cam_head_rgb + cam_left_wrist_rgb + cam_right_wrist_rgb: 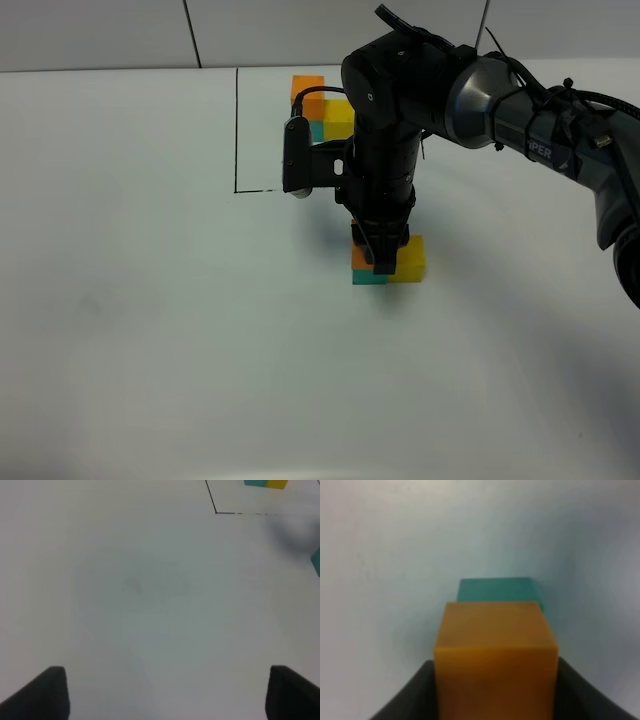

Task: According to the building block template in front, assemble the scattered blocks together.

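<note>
Mid-table (120,330), R gripper (383,262) points straight down, clenched on orange cube (361,257); wrist view shows its dark fingers (415,695) hugging both sides of that cube (495,660). Orange sits on/over teal cube (368,277); can't tell if it's fully seated. Teal edge pokes out beyond orange in wrist view (499,589). Yellow cube (410,258) is beside teal, touching, on the table. Template (322,105) stands at far edge w/ black lines (237,130) round it: orange over teal, yellow at side, well apart from the cubes being stacked. L gripper (165,695) is released, fingers (42,692) spread wide over bare white table, holding nothing; line corner (216,512) and template (266,483) show far off in its view.
</note>
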{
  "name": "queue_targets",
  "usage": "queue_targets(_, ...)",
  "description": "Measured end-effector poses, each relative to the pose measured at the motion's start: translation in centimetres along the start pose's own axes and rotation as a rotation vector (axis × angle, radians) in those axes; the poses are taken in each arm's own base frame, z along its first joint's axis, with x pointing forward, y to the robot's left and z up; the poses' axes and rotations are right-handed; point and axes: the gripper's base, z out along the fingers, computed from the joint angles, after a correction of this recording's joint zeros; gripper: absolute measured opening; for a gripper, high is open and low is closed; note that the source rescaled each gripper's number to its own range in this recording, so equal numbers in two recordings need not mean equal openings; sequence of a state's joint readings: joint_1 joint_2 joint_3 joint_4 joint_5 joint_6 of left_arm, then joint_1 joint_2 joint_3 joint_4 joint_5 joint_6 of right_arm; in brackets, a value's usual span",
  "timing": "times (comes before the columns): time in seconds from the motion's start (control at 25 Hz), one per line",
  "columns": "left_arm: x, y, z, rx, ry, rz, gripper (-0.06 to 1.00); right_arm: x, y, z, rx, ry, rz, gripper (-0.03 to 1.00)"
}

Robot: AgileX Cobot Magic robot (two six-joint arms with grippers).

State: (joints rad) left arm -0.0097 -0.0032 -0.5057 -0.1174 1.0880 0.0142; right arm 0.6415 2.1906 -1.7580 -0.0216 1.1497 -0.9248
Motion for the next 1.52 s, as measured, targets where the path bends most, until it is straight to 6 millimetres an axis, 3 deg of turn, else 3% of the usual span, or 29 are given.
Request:
queue_targets(0.28,0.0,0.0,0.0,0.000,0.000,0.000,0.79,-0.1,-0.1,0.0,0.015,-0.011,0.003,0.02)
queue_targets(0.36,0.0,0.0,0.0,0.000,0.000,0.000,0.79,-0.2,-0.2,0.0,0.023,-0.018,0.009,0.06)
queue_targets(0.6,0.0,0.0,0.0,0.000,0.000,0.000,0.79,-0.2,-0.3,0.1,0.035,-0.024,0.019,0.55)
queue_targets(0.68,0.0,0.0,0.0,0.000,0.000,0.000,0.79,-0.2,-0.4,0.1,0.037,-0.021,0.020,0.67)
queue_targets(0.8,0.0,0.0,0.0,0.000,0.000,0.000,0.79,0.0,-0.5,-0.3,0.055,-0.010,0.043,0.76)
queue_targets(1.16,0.0,0.0,0.0,0.000,0.000,0.000,0.79,2.0,-0.3,-5.4,0.109,-0.020,0.199,0.78)
queue_targets(1.36,0.0,0.0,0.0,0.000,0.000,0.000,0.79,6.3,-0.2,-5.9,0.116,-0.023,0.376,0.78)
queue_targets(1.52,0.0,0.0,0.0,0.000,0.000,0.000,0.79,9.8,1.6,-5.5,0.144,-0.060,0.602,0.78)
